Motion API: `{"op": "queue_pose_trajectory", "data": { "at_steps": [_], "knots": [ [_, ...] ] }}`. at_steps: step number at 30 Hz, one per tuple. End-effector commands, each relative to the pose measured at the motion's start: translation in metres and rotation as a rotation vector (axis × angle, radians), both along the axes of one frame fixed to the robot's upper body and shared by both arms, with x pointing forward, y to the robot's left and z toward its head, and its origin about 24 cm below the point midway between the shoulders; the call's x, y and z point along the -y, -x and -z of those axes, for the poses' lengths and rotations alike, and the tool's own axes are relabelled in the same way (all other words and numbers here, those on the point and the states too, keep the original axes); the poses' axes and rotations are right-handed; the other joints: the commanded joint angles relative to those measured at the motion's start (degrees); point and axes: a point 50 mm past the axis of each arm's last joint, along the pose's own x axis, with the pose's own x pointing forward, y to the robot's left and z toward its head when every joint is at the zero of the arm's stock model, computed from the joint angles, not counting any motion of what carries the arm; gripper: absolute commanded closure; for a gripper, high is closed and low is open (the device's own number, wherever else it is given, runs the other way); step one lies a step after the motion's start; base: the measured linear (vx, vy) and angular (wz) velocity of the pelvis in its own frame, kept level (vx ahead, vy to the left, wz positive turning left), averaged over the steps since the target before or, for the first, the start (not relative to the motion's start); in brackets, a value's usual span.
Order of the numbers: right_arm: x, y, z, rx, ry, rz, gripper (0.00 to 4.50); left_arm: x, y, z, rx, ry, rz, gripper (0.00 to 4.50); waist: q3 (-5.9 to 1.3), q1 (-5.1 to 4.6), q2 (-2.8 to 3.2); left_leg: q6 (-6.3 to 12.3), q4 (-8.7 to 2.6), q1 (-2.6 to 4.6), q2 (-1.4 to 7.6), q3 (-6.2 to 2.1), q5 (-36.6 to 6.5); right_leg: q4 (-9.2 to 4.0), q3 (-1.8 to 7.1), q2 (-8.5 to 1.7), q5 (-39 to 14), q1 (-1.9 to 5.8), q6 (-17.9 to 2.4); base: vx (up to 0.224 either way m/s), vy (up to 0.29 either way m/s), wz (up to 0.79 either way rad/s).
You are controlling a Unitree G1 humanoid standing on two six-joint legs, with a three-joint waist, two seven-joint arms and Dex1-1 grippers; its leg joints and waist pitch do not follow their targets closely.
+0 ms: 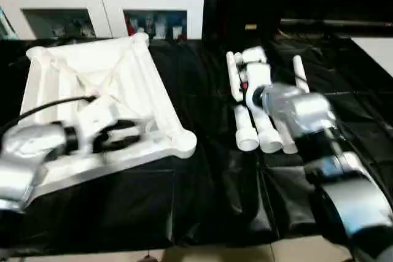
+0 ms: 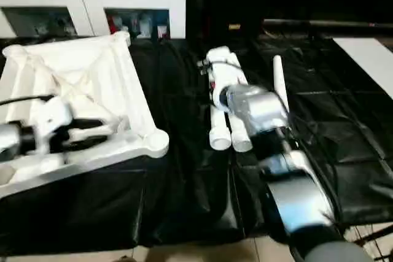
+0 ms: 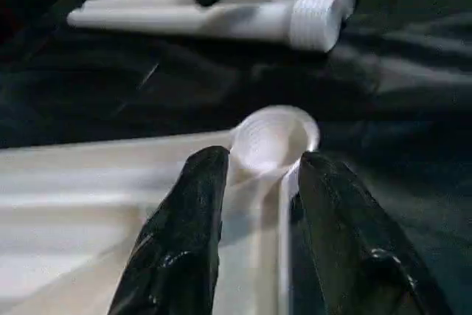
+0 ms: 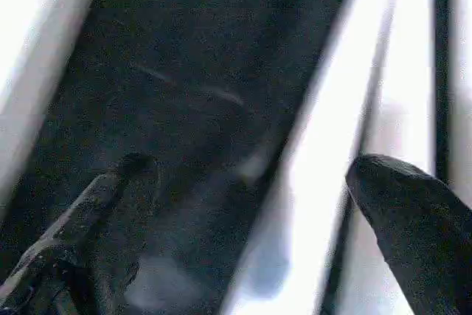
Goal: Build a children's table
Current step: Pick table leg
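The right gripper [image 4: 243,212], jaws spread wide, hangs over the legs [image 1: 258,130] lying lengthwise on the desk [image 1: 202,207], while the left gripper [image 3: 254,204], jaws parted and empty, moves above the upturned tabletop [image 1: 92,84].

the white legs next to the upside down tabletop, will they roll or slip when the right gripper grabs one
Probably yes. The legs are round, tapered and smooth, lying loose side by side on the glossy black sheet, so a nudge could roll one. They look like stiff, light plastic. The right gripper is open above them, and smooth plastic may slip.
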Motion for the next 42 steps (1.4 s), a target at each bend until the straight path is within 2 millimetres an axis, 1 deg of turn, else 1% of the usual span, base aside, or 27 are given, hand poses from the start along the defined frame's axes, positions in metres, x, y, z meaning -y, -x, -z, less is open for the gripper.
{"op": "queue_pose_trajectory", "data": {
  "at_steps": [1,2,3,5,7,8,9,11,12,14,17,19,26,28,29,31,34,38,42],
  "knots": [
    [0.005,-0.005,-0.005,0.000,0.004,0.050,0.00,0.008,0.003,-0.001,-0.009,0.016,0.029,2.66,-3.86,0.08,0.54,-1.95,-3.99,0.65,3.22,-0.70,-2.2,-3.15,3.22,-5.32,6.5,2.91,-14.4,0.000,0.000,0.00],
    [0.008,-0.004,0.000,-0.053,0.017,0.073,0.00,0.010,0.005,0.001,-0.017,0.017,0.037,2.66,-3.88,0.03,0.46,-1.88,-3.97,0.62,3.21,-0.72,-2.1,-3.12,3.21,-5.29,6.5,2.96,-14.4,0.000,0.000,0.00],
    [0.010,-0.004,0.003,-0.081,0.034,0.082,0.00,0.012,0.006,0.002,-0.024,0.015,0.042,2.66,-3.88,-0.11,0.56,-1.90,-3.96,0.63,3.23,-0.77,-2.2,-3.10,3.13,-5.27,5.9,2.92,-14.8,0.000,0.000,0.00],
    [0.012,-0.003,0.006,-0.094,0.041,0.094,0.00,0.013,0.007,0.003,-0.028,0.009,0.050,2.66,-3.76,-0.03,0.60,-1.85,-3.94,0.58,3.31,-0.68,-2.6,-3.21,3.16,-5.30,5.1,2.91,-14.5,0.000,0.000,0.00],
    [0.014,-0.002,0.013,-0.119,0.035,0.126,0.00,0.018,0.009,0.003,-0.039,0.006,0.068,2.66,-3.88,-0.01,0.66,-2.03,-3.86,0.70,3.38,-0.64,-2.6,-3.16,3.15,-5.26,5.2,2.88,-14.5,0.000,0.000,0.00],
    [0.014,-0.002,0.016,-0.140,0.009,0.135,0.00,0.020,0.010,0.003,-0.042,0.007,0.080,2.66,-3.93,0.07,0.87,-2.10,-3.79,0.71,3.35,-0.64,-2.4,-3.09,3.15,-5.28,5.6,2.86,-14.6,0.000,0.000,0.00],
    [0.013,-0.001,0.018,-0.156,-0.013,0.133,0.00,0.022,0.011,0.002,-0.043,0.009,0.086,2.66,-3.90,0.06,0.76,-2.12,-3.81,0.66,3.36,-0.62,-2.5,-3.10,3.12,-5.17,5.8,2.88,-14.7,0.000,0.000,0.00],
    [0.010,0.000,0.020,-0.182,-0.058,0.124,0.00,0.024,0.011,0.001,-0.042,0.010,0.095,2.66,-3.92,0.02,0.74,-2.06,-3.81,0.68,3.41,-0.64,-2.9,-2.99,3.03,-5.09,5.9,2.90,-14.8,0.000,0.000,0.00],
    [0.008,0.001,0.021,-0.196,-0.072,0.119,0.00,0.025,0.011,0.001,-0.041,0.010,0.099,2.66,-3.85,0.06,0.68,-1.92,-3.83,0.57,3.38,-0.60,-2.9,-3.00,3.01,-5.03,5.7,2.93,-14.8,0.000,0.000,0.00],
    [0.007,0.001,0.024,-0.206,-0.074,0.119,0.00,0.027,0.011,0.000,-0.040,0.008,0.105,2.66,-3.87,0.05,0.72,-1.74,-3.76,0.56,3.40,-0.58,-3.0,-3.03,2.99,-5.12,5.5,2.90,-15.0,0.000,0.000,0.00],
    [0.005,0.000,0.023,-0.197,-0.086,0.117,0.00,0.028,0.011,-0.001,-0.040,0.004,0.108,2.66,-3.85,0.16,0.88,-1.99,-3.78,0.73,3.50,-0.56,-3.7,-3.14,2.97,-5.19,4.1,2.69,-14.9,0.000,0.000,0.00],
    [0.005,-0.003,0.019,-0.137,-0.048,0.106,0.00,0.028,0.012,-0.001,-0.038,-0.001,0.111,2.66,-3.86,0.11,0.87,-2.30,-3.81,0.70,3.49,-0.57,-4.0,-3.15,2.96,-5.24,3.7,2.71,-14.9,0.000,0.000,0.00],
    [0.002,-0.007,0.011,-0.107,0.009,0.081,0.00,0.029,0.012,-0.002,-0.038,0.000,0.118,2.66,-3.93,0.13,0.81,-1.99,-3.73,0.65,3.43,-0.54,-3.0,-3.02,2.87,-5.09,4.7,2.76,-14.9,0.000,0.000,0.00],
    [0.000,-0.009,0.005,-0.080,0.023,0.075,0.00,0.029,0.012,-0.002,-0.037,0.000,0.120,2.66,-3.95,0.17,0.82,-1.88,-3.69,0.62,3.43,-0.55,-2.8,-2.96,2.87,-5.09,5.0,2.75,-14.9,0.000,0.000,0.00],
    [0.000,-0.010,0.003,-0.073,0.019,0.072,0.00,0.029,0.012,-0.002,-0.038,0.001,0.120,2.66,-3.93,0.15,0.71,-1.87,-3.72,0.63,3.45,-0.54,-2.9,-2.98,2.87,-5.09,4.9,2.74,-14.8,0.000,0.000,0.00],
    [-0.005,-0.013,-0.005,-0.037,-0.011,0.051,0.00,0.029,0.012,-0.002,-0.038,0.000,0.121,2.66,-3.94,0.17,0.77,-1.73,-3.69,0.61,3.45,-0.55,-2.8,-2.94,2.89,-5.13,5.2,2.75,-14.8,0.000,0.000,0.00],
    [-0.010,-0.014,-0.013,-0.026,-0.041,0.021,0.00,0.029,0.012,-0.003,-0.038,-0.001,0.122,2.66,-3.98,0.14,0.81,-1.48,-3.65,0.58,3.45,-0.55,-2.7,-2.87,2.85,-5.03,5.6,2.78,-14.9,0.000,0.000,0.00],
    [-0.015,-0.012,-0.007,-0.064,-0.043,0.014,0.00,0.030,0.012,-0.003,-0.040,-0.003,0.131,2.66,-3.99,0.19,0.86,-1.29,-3.60,0.59,3.50,-0.54,-2.4,-2.83,2.87,-5.10,6.1,2.72,-15.1,0.000,0.000,0.00],
    [-0.019,-0.006,0.010,-0.115,-0.032,0.014,0.00,0.034,0.013,-0.002,-0.042,0.000,0.142,2.66,-4.05,0.31,0.87,-1.36,-3.60,0.59,3.54,-0.55,-2.1,-2.78,2.82,-5.17,6.3,2.72,-15.4,0.000,0.000,0.00]
  ]
}}
